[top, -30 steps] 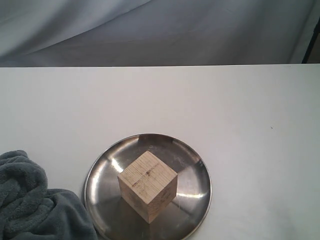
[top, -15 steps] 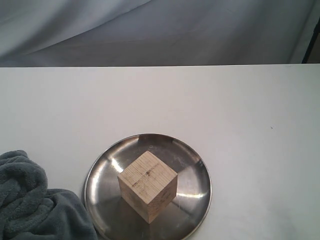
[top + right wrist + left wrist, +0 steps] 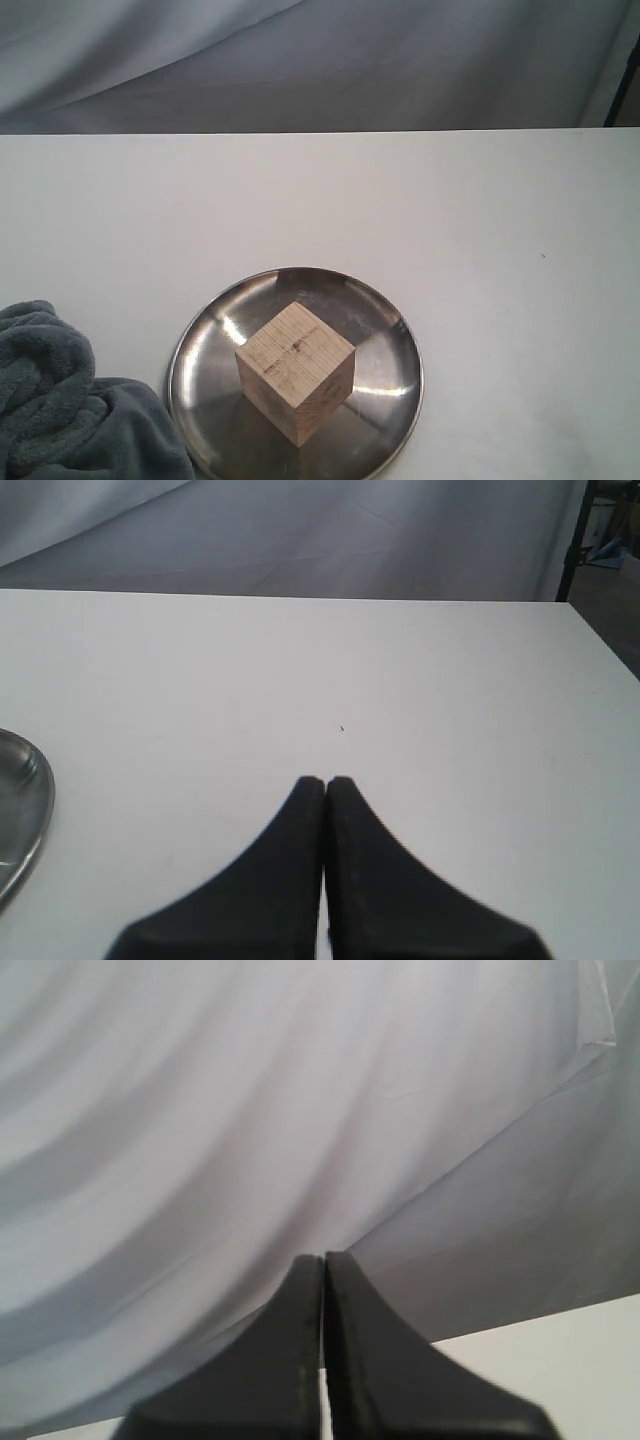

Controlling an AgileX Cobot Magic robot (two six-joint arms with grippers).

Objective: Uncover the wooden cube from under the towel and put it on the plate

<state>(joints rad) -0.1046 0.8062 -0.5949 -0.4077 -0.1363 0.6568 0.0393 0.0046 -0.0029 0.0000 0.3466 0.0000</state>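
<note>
The pale wooden cube [image 3: 296,372] stands in the middle of the shiny steel plate [image 3: 385,330], fully uncovered, one corner turned toward the camera. The blue-grey fleece towel [image 3: 60,410] lies bunched on the table just left of the plate, at the bottom left corner. Neither gripper shows in the exterior view. My left gripper [image 3: 323,1257] is shut and empty, seen against the grey backdrop cloth above the table. My right gripper [image 3: 325,780] is shut and empty over bare white table, with the plate's rim [image 3: 30,810] off to one side.
The white table [image 3: 480,220] ends at a straight back edge, with a grey draped cloth [image 3: 320,60] hanging behind it. A tiny dark speck [image 3: 544,255] marks the table on the right. A dark stand [image 3: 572,540] is at the table's far corner.
</note>
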